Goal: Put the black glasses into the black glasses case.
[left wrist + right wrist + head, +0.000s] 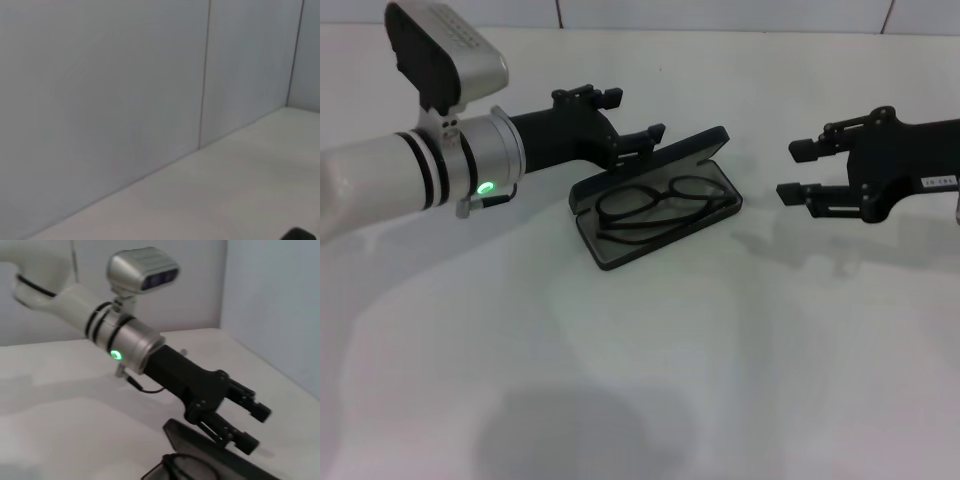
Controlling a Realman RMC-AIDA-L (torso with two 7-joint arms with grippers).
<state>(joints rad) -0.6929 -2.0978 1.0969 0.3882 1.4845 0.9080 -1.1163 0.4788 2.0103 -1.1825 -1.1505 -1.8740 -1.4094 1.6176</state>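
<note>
The left arm [75, 305], white with black rings and a silver collar, reaches across the white bench [65, 425] from the left. A green light [116, 355] glows on the collar, and a silver camera housing [143, 270] sits on top of the wrist. The black left gripper [252, 427] hangs just above the raised lid of the black glasses case [220, 452], its two fingers parted with a clear gap between them. Part of the black glasses [175, 460] shows as a thin dark rim inside the open case, toward the back middle of the bench. A pale wall [270, 300] stands behind the bench.
</note>
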